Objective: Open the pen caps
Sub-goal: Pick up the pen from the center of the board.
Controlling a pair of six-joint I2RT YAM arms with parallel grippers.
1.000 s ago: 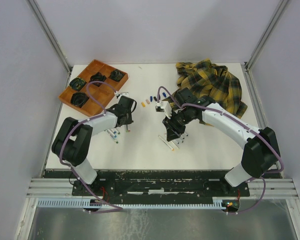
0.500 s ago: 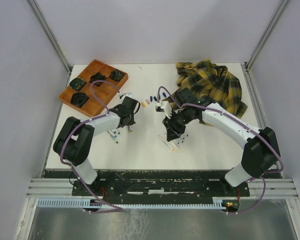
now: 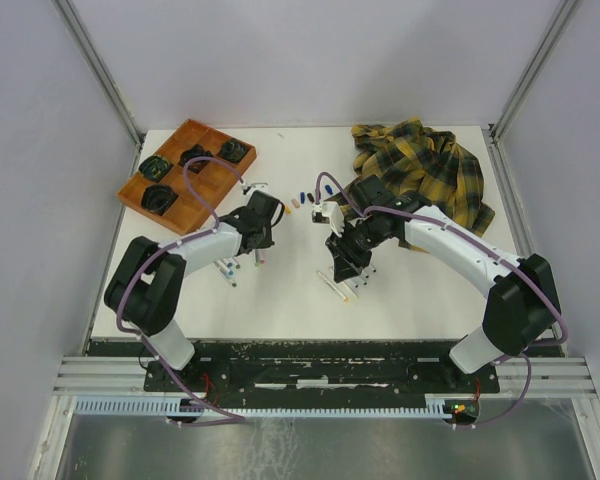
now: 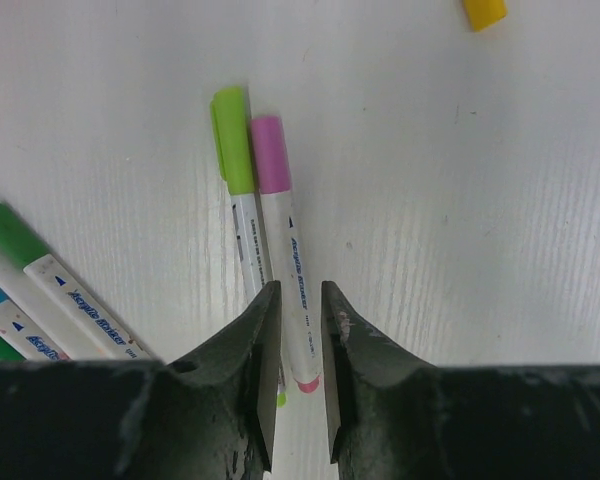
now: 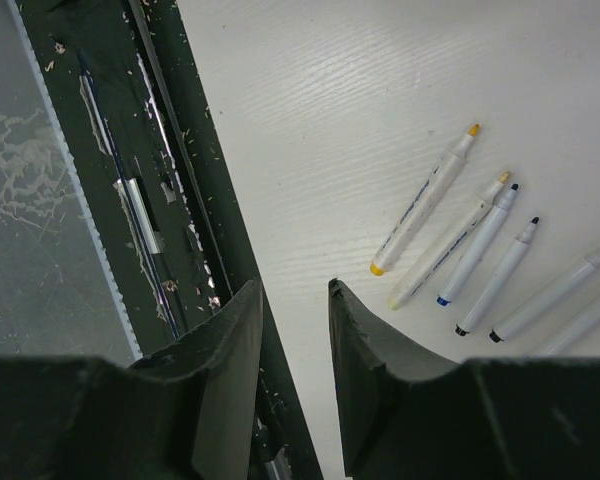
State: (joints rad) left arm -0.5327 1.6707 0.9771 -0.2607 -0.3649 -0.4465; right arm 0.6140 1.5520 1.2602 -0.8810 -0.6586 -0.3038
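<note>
In the left wrist view my left gripper (image 4: 297, 287) hangs low over the table, its jaws narrowly open on either side of a white marker barrel (image 4: 292, 255). That marker wears a pink cap (image 4: 270, 155). A marker with a light green cap (image 4: 232, 140) lies against it, and a loose yellow cap (image 4: 484, 12) sits further off. Seen from above, the left gripper (image 3: 263, 228) is near a row of loose caps (image 3: 300, 198). My right gripper (image 5: 295, 285) stands open and empty beside several uncapped markers (image 5: 425, 200); from above, the right gripper (image 3: 342, 262) is at mid-table.
An orange wooden tray (image 3: 205, 190) holding black items stands at the back left. A yellow plaid shirt (image 3: 420, 165) lies crumpled at the back right. More capped markers (image 4: 10, 232) lie left of the left gripper. A dark rail (image 5: 180, 150) runs along the table's near edge.
My left gripper has shifted a little to the right and away from the arm bases. The right arm has not moved.
</note>
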